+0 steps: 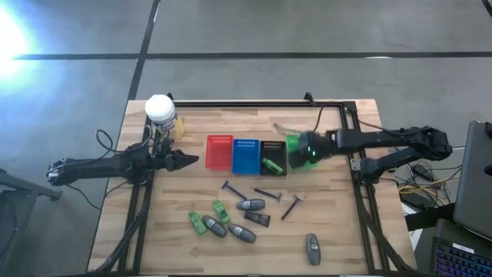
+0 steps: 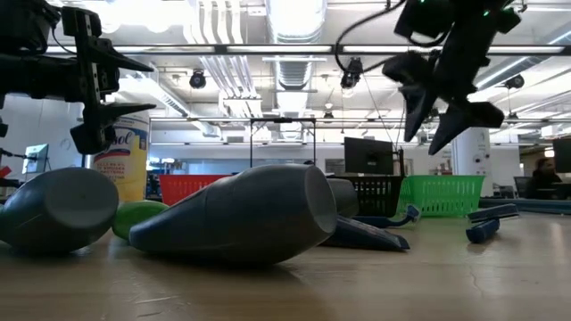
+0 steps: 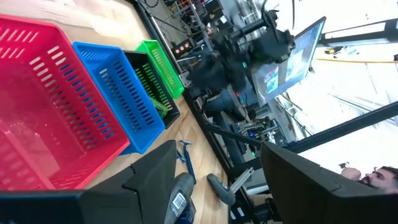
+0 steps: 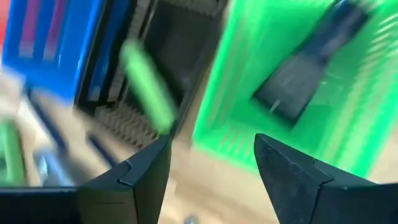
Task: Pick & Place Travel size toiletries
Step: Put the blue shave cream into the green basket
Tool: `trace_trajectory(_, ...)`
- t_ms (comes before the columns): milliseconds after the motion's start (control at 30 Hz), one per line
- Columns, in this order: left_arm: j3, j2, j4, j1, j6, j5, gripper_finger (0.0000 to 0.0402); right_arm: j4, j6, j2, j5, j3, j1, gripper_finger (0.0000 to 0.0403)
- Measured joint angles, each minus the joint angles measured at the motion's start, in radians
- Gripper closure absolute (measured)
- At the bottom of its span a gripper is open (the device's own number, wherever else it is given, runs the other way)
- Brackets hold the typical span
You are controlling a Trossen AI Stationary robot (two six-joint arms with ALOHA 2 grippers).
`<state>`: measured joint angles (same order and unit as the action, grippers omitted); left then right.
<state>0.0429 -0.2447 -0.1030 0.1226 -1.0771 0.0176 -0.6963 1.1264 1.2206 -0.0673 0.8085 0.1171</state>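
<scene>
1. You have two items binned so far: a green bottle (image 1: pixel 271 165) in the black basket (image 1: pixel 273 148), and a dark flat item (image 4: pixel 311 68), type not clear, in the green basket (image 4: pixel 230 124).
2. The red basket (image 1: pixel 219 152) and blue basket (image 1: pixel 246 154) look empty.
3. About ten toiletries (image 1: pixel 238 215) lie loose on the table (image 1: pixel 338 231), lower centre of the high view: green bottles, grey bottles, razors, a brown packet.
4. Your right gripper (image 1: pixel 300 151) hovers above the green basket, centre right, fingers parted, nothing between them.
5. Your left gripper (image 1: pixel 188 161) waits left of the red basket, fingers spread, empty, beside the yellow jar (image 1: pixel 161 114).
</scene>
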Motion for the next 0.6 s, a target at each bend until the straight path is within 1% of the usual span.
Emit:
trace_trajectory(133, 0.000, 0.000, 0.000, 0.000, -0.001, 0.000, 0.0163, 0.009, 0.101, 0.025, 0.032, 0.000, -0.154, 0.0172)
trace_trajectory(267, 0.000, 0.000, 0.000, 0.000, -0.006, -0.002, 0.0163, 0.100, 0.093, 0.079, 0.032, 0.016, -0.293, 0.0176)
trace_trajectory(333, 0.000, 0.000, 0.000, 0.000, 0.003, -0.011, 0.0163, 0.138, 0.046, 0.124, 0.026, 0.039, -0.337, 0.0179)
trace_trajectory(433, 0.000, 0.000, 0.000, 0.000, -0.011, -0.020, 0.0163, 0.165, -0.056, 0.214, 0.023, 0.094, -0.364, 0.0183)
trace_trajectory(500, 0.000, 0.000, 0.000, 0.000, -0.019, -0.024, 0.0163, 0.174, -0.160, 0.284, 0.023, 0.148, -0.369, 0.0183)
trace_trajectory(600, 0.000, 0.000, 0.000, 0.000, -0.033, -0.024, 0.0163, 0.171, -0.373, 0.399, 0.022, 0.245, -0.368, 0.0180)
